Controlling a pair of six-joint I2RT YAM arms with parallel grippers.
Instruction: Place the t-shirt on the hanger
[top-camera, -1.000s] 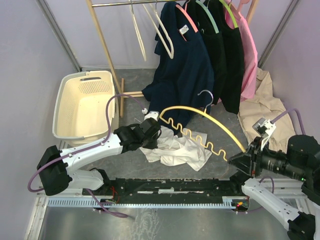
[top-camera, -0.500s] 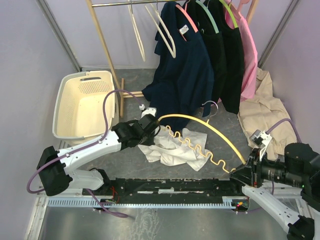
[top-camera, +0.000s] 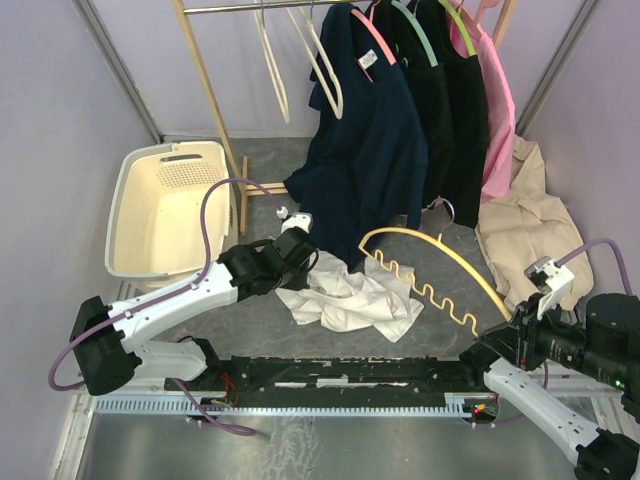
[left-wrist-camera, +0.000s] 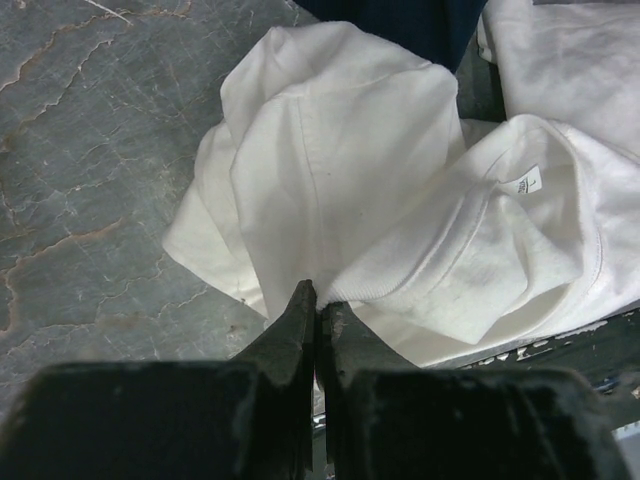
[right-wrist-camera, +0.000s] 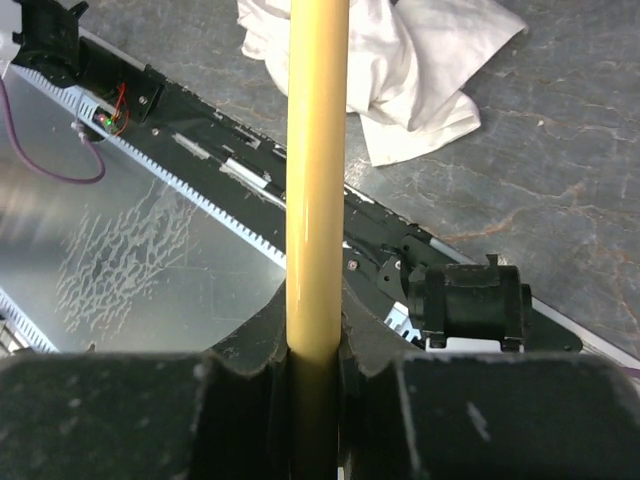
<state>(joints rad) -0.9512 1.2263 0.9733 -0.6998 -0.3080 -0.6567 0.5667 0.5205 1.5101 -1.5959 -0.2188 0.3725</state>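
The white t-shirt (top-camera: 352, 297) lies crumpled on the grey floor in front of the arms. My left gripper (top-camera: 301, 263) is at its left edge, and in the left wrist view the gripper (left-wrist-camera: 318, 300) is shut on a fold of the t-shirt (left-wrist-camera: 380, 190) near the ribbed neckband. The yellow hanger (top-camera: 441, 251) hangs in the air mostly to the right of the shirt, its silver hook toward the rack. My right gripper (top-camera: 507, 327) is shut on its right end. The right wrist view shows the gripper (right-wrist-camera: 318, 335) clamping the yellow bar of the hanger (right-wrist-camera: 318, 150), with the t-shirt (right-wrist-camera: 400, 50) beyond.
A cream laundry basket (top-camera: 165, 210) stands at the left. Behind, a wooden rack (top-camera: 210, 100) carries cream hangers (top-camera: 300, 60), a navy shirt (top-camera: 375, 130), and black and pink garments. A beige garment (top-camera: 530, 220) lies at the right. A black rail (top-camera: 340, 375) runs along the near edge.
My right arm has carried the hanger to the right, but its left end still hangs over the t-shirt. The left gripper has shifted slightly left, still holding the shirt.
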